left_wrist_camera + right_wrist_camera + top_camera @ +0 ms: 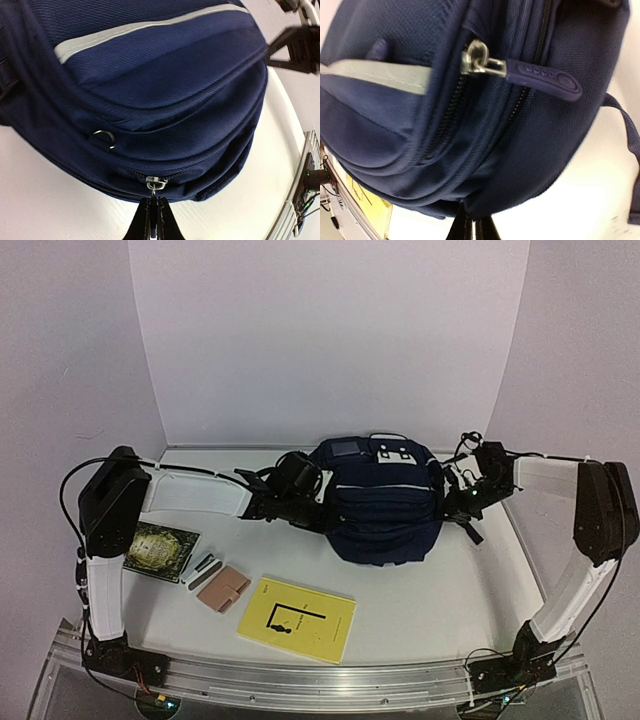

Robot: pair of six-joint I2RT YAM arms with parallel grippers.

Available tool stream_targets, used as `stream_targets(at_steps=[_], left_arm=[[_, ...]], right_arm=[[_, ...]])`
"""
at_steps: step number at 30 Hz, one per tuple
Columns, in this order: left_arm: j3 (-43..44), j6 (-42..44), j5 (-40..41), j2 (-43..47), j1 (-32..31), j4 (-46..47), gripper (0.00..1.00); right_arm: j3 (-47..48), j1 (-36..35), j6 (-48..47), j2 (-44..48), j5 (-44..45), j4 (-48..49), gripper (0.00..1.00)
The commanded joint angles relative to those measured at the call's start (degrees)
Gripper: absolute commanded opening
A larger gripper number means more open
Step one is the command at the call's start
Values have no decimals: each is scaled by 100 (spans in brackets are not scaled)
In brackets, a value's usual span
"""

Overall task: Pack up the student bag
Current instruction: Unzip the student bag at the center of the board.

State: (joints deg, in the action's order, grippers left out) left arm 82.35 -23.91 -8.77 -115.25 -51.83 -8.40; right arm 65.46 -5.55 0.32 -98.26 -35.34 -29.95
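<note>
Now: both grippers pinched shut against the student bag

At the back of the white table [480, 580], right of centre, lies the student bag [385, 505], dark navy, with its white patch [398, 453] on the end away from the arm bases. From where I stand, an arm reaches in at each side of the bag.

The left gripper [152, 200] is at the bag's left flank. Its two fingers are pressed together, closed on the small metal zipper pull [152, 187] that hangs from the slider on the lowest seam. Just above that zipper, a small metal ring [103, 139] sits on the bag's side, and higher up a pale grey strip [145, 27] runs across the fabric.

The right gripper [469, 216] is at the bag's opposite flank. Its fingers are closed too, with their tips up against the bottom edge of the fabric. Whether any cloth is caught between them I cannot tell. Above them a navy rubber pull tab [545, 77] hangs free from a metal slider [475, 55], well clear of the fingers.

On the near side of the bag, toward the arm bases, lies a yellow book [297, 618]. Left of it, and farther from the bag, are a tan case [223, 589], two dark pens [203, 569] and a dark green book [160, 548].
</note>
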Motion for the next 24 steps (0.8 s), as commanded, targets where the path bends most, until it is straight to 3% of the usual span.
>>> stream_targets(at_steps=[1,2,4,7,16,24], left_arm=[[-14,111,-578,164,-156,23,0],[-18,51,-683,130,-160,117,0],[-17,-57,-882,108,-160,279,0],[88,-107,-1156,65,-181,373,0],[87,-225,-1454,154,-185,474,0],[-90,-324,-1573,278,-187,615,0]], right_arm=[[586,30,-405,159,-118,8,38],[591,-27,-565,293,-202,-68,50],[541,-202,-919,624,-146,-133,64],[560,-564,-1493,958,47,-259,71],[343,-2149,-2661,1080,1141,440,64],[-98,-2871,-3377,849,1858,1195,63]])
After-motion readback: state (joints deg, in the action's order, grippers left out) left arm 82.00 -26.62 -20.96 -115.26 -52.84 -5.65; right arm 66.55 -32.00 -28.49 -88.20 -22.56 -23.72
